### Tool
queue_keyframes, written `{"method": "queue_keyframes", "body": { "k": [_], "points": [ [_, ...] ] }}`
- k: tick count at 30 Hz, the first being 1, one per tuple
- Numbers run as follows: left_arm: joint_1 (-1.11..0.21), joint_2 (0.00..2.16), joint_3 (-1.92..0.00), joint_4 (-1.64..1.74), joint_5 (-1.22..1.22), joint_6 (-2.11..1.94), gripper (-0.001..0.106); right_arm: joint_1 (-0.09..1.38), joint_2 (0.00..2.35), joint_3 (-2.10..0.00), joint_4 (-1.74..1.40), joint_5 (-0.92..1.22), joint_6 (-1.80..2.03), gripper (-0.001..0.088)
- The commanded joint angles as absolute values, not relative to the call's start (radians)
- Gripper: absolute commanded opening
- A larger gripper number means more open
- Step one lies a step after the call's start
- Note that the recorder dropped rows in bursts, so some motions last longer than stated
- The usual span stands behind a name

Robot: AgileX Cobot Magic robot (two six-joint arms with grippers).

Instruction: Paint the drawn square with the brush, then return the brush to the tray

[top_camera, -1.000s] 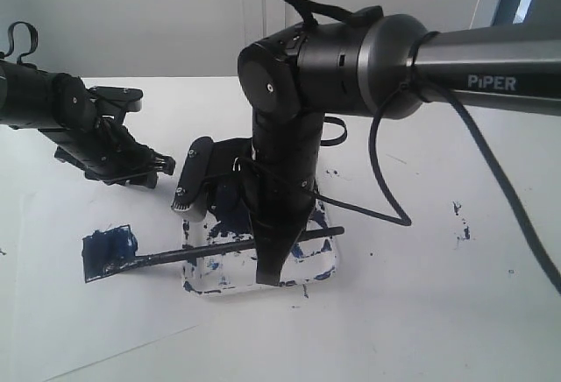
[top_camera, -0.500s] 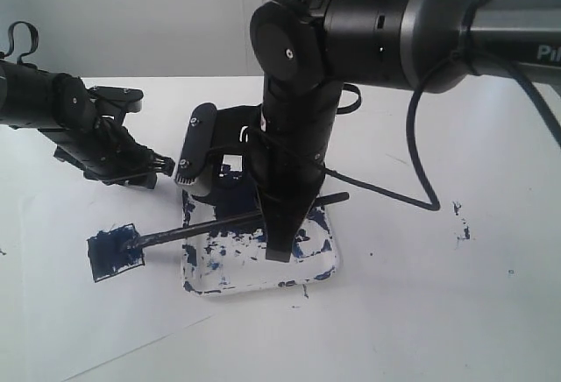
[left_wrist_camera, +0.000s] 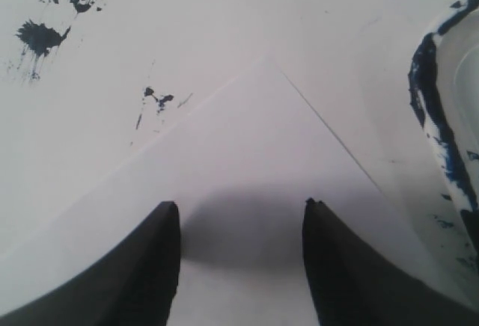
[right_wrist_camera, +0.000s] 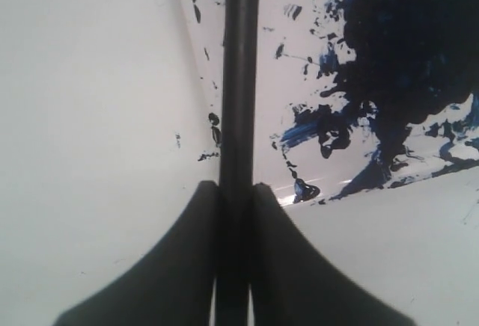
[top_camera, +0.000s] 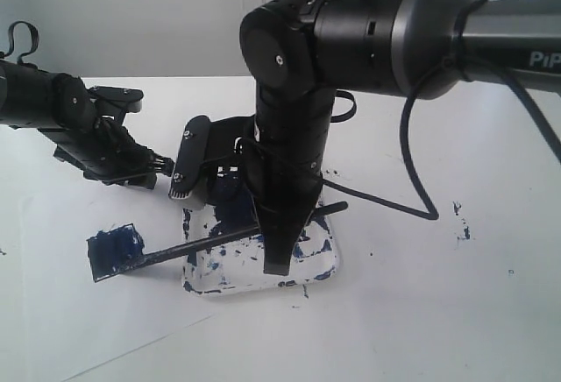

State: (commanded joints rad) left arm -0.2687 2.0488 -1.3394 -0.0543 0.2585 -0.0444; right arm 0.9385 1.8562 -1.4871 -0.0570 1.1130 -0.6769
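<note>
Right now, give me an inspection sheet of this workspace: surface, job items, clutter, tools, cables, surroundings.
Surface: white table with a white paper sheet on it.
Job's things: drawn square filled with navy paint; brush tip at the square, handle crossing over the tray, which is smeared with navy paint.
Clutter: paint specks on the table right of the tray.
Grippers: right tool shut on the brush; left tool open and empty over the paper.
Cables: black cable loops down from the right arm, near the tray.
Surroundings: pale wall behind the table.
</note>
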Motion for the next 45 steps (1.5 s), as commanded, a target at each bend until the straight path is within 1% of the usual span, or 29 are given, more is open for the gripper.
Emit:
{"method": "queue_keyframes", "body": {
  "k": [5,14,30,32,37,45],
  "points": [
    [-0.269,2.049,-1.339,-0.054,0.258,-0.044,0.055,0.938,1.858,-1.487,-0.063,1.095,-0.677,0.0],
    [-0.269,2.049,-1.339,-0.054,0.258,-0.044,0.055,0.938,1.858,-1.487,-0.166,1.106,-0.622,0.0],
    [-0.269,2.049,-1.339,-0.052,0.258,-0.044,0.055,0.938,1.858,-1.487,-0.073,1.115,-0.67,0.0],
    [-0.269,2.049,-1.339,-0.052,0.258,-0.044,0.055,0.938,1.858,-1.487,-0.073,1.104,-0.67,0.0],
    [-0.269,2.049,-1.339,-0.052,0.258,-0.044,0.055,0.938,1.847,-1.487,-0.094,0.975,-0.667,0.0],
    [-0.269,2.049,-1.339,-0.05,0.258,-0.044,0.055,0.938,1.894,-1.487,-0.211,0.912,-0.624,0.0]
  ]
}}
